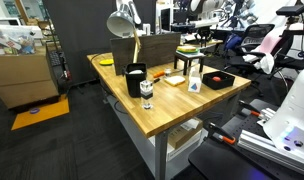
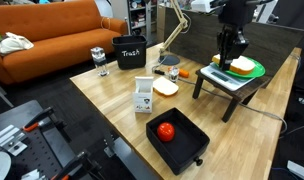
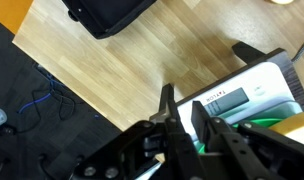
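The light wooden table [image 2: 102,100] bears a small black stand [image 2: 220,85] at its far right. On the stand lies a white kitchen scale with a grey display [image 3: 232,100], cut off at the frame edge in the wrist view. On it is a green plate with bread. The black gripper [image 2: 229,58] hangs just over the scale with its jaws narrow; I cannot tell whether they pinch anything.
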